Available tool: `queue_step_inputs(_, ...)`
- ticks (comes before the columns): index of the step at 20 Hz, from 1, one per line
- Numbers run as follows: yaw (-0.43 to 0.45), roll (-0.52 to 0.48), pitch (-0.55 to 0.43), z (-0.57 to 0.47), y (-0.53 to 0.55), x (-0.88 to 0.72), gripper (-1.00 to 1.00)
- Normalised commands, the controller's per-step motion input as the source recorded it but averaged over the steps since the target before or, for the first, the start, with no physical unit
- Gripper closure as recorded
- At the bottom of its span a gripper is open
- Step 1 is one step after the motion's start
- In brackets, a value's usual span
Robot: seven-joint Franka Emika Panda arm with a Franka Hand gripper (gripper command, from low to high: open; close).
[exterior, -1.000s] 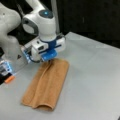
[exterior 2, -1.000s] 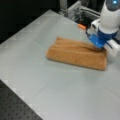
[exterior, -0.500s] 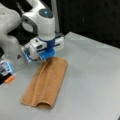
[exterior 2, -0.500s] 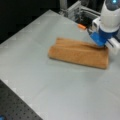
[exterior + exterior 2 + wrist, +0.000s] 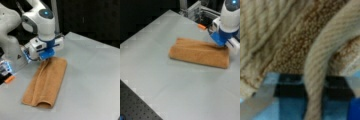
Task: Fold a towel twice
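One towel [image 5: 46, 82] lies folded into a long strip on your table [image 5: 95, 75] — the gripper [image 5: 47, 55], centre-left of frame, pinches its far end.

- The gripper [image 5: 48, 55] is pressing down at the towel's [image 5: 46, 82] 12 o'clock end in a front view, and its fingertips are lying hidden behind the blue finger mounts and the cloth.
- In a front view the gripper [image 5: 220, 42] is covering the towel's [image 5: 200, 52] 2 o'clock corner, so the contact there is not showing.
- The wrist view is filling with blurred towel [image 5: 290, 37] folds, running off every edge; a fold is crossing between the fingers [image 5: 262, 95] at 6 o'clock, and their dark tips are showing on either side of it.
- The arm is running off the frame at 12 o'clock in both front views.
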Motion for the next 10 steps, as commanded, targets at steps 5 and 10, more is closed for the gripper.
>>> queue_step_inputs(5, 0.024, 0.188, -0.360, -0.25, -0.14, -0.73, -1.00)
queue_step_inputs(10, 0.056, 0.197, -0.341, -0.16, -0.21, -0.74, -1.00)
